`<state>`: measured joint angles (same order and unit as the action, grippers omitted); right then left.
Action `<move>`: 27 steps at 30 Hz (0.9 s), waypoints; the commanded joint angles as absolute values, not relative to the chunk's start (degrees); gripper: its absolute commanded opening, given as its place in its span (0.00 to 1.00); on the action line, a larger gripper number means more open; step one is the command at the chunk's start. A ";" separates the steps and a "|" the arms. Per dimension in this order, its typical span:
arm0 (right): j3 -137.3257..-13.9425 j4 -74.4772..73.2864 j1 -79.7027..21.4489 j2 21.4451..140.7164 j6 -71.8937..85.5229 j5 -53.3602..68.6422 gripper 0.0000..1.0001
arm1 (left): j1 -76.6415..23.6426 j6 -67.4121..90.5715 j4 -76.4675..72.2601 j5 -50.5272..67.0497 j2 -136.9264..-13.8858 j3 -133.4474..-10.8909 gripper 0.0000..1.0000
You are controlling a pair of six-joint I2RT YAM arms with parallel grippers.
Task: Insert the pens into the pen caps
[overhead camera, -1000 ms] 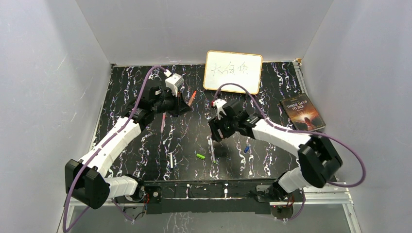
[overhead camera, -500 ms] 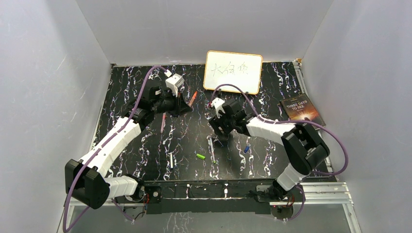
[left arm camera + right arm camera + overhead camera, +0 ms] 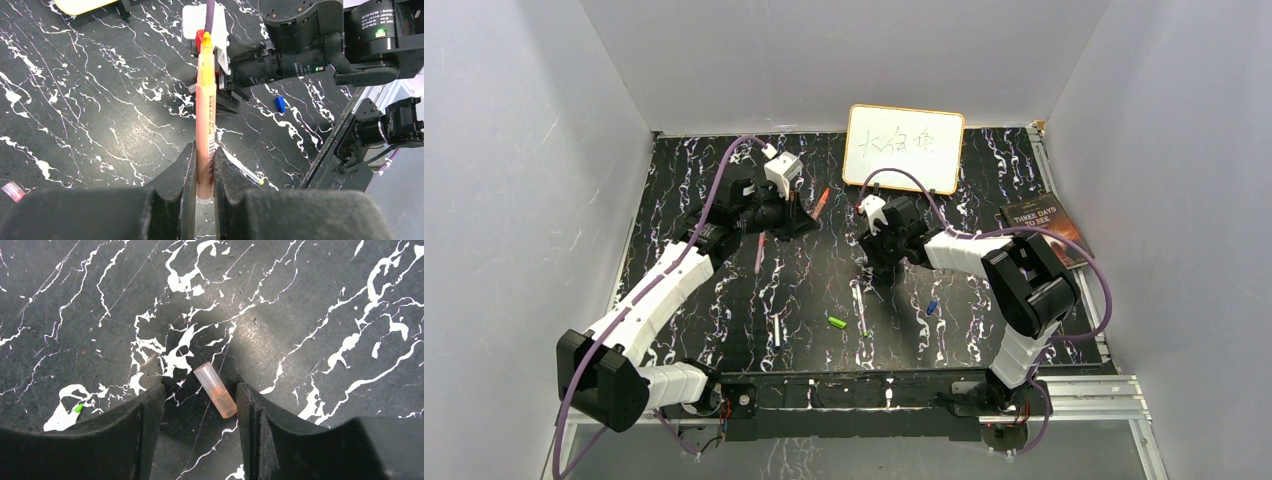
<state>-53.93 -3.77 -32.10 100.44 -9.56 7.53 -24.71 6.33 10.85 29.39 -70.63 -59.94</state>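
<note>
My left gripper [image 3: 204, 150] is shut on an orange-red pen [image 3: 205, 110], held off the table with its orange tip pointing away from the wrist; in the top view that pen [image 3: 821, 203] sticks out of the left gripper [image 3: 802, 218]. The right gripper [image 3: 200, 396] is open, low over the table. A translucent orange pen cap [image 3: 216, 390] lies flat between its fingers, its near end close to the right-hand finger. A pink pen [image 3: 759, 253], a white pen [image 3: 776, 330], a green cap [image 3: 836, 322], a blue cap [image 3: 932, 307] and a thin pen [image 3: 861, 305] lie on the table.
A whiteboard [image 3: 904, 147] leans at the back of the black marbled table [image 3: 684, 180]. A book [image 3: 1046, 235] lies at the right edge. The right arm's wrist [image 3: 300, 50] sits just beyond the held pen's tip. Grey walls enclose the table.
The right arm has folded in, its elbow swinging toward the back, and its gripper has shifted slightly back over the cap with its jaws a little narrower. The left arm has stayed put.
</note>
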 commanded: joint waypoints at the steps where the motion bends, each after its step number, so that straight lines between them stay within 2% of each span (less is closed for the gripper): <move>1: -55.48 -1.82 -31.76 102.10 -9.50 7.96 0.48 | -24.79 5.71 11.25 30.36 -68.57 -61.00 0.00; 6: -54.64 -1.15 -31.81 101.64 -8.08 7.62 0.37 | -24.79 5.80 11.12 30.55 -68.65 -60.82 0.00; 10: -55.42 -2.20 -32.04 102.20 -7.22 7.54 0.19 | -24.79 5.97 11.05 30.52 -68.58 -60.83 0.00; 13: -55.66 -3.49 -32.36 102.37 -6.81 5.95 0.14 | -24.79 5.98 11.03 30.35 -68.34 -60.68 0.00; 16: -57.12 -6.73 -32.66 103.04 -5.87 2.70 0.00 | -24.79 6.11 10.99 30.27 -68.22 -60.66 0.00; 21: -58.07 -8.02 -32.62 100.30 1.06 2.60 0.00 | -24.79 7.19 9.58 31.06 -68.55 -60.11 0.00; 23: -56.88 -5.53 -32.55 95.44 5.72 2.96 0.00 | -24.79 9.52 6.82 32.43 -68.56 -59.05 0.00; 27: -51.36 7.51 -31.93 84.66 15.34 8.13 0.00 | -24.79 23.92 -12.17 36.92 -67.22 -51.25 0.00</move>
